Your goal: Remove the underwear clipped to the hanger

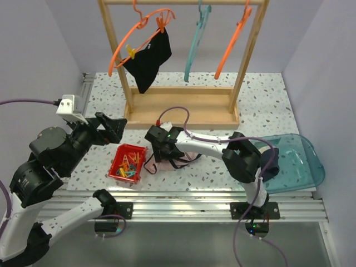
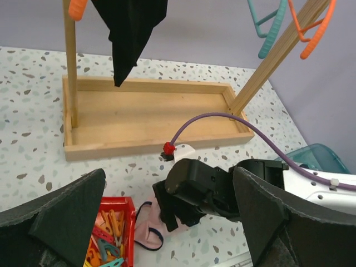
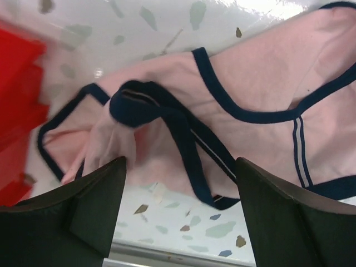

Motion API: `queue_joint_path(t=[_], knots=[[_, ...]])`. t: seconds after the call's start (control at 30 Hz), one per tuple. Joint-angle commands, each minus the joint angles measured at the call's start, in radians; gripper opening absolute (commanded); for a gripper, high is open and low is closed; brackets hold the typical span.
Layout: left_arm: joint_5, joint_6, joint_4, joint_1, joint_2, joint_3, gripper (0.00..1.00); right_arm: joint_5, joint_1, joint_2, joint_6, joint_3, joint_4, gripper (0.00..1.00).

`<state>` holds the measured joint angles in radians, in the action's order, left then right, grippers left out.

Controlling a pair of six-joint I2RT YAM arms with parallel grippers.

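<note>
The black underwear [image 1: 149,55] hangs from an orange hanger [image 1: 139,34] on the wooden rack, held by an orange clip [image 1: 161,23] and a yellow clip [image 1: 131,52]; its lower part shows in the left wrist view [image 2: 130,33]. The pink underwear with dark trim [image 3: 245,83] lies crumpled on the table [image 1: 169,162]. My right gripper [image 1: 158,149] is open just above it [image 3: 181,161], its fingers on either side of a fold. A navy piece [image 1: 271,162] lies in the teal bin [image 1: 303,167]. My left gripper [image 1: 117,130] is open and empty [image 2: 168,172].
A red bin [image 1: 127,163] of coloured clips sits just left of the pink underwear. The wooden rack's base tray [image 1: 183,105] stands behind it. A teal hanger [image 1: 196,39] and a second orange hanger [image 1: 233,39] hang bare on the rack. A purple cable [image 2: 222,118] runs over the right arm.
</note>
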<state>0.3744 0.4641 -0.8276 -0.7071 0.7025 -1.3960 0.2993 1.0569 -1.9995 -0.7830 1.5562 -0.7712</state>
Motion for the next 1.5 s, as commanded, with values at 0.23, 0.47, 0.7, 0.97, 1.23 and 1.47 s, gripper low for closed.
queue_joint_path(t=[0.23,0.47,0.7,0.97,1.23,1.47], knots=[[0.003,0.018,-0.113,0.003,-0.021,-0.034,1.00,-0.034,-0.015,-0.068,-0.027,-0.074,0.029,0.16],[-0.037,-0.024,-0.044,0.003,0.011,-0.017,1.00,0.026,-0.081,0.147,-0.038,-0.113,0.006,0.00],[-0.109,-0.041,0.073,0.003,0.051,0.024,1.00,0.193,-0.242,0.623,-0.038,-0.237,-0.014,0.00],[-0.195,-0.047,0.174,0.003,0.135,0.057,1.00,0.377,-0.439,0.876,-0.160,-0.262,-0.374,0.00],[-0.268,-0.036,0.220,0.003,0.173,0.075,0.99,0.584,-0.529,1.054,-0.326,-0.281,-0.586,0.00],[-0.328,-0.018,0.240,0.001,0.196,0.114,0.99,0.560,-0.584,1.081,-0.381,-0.367,-0.611,0.00]])
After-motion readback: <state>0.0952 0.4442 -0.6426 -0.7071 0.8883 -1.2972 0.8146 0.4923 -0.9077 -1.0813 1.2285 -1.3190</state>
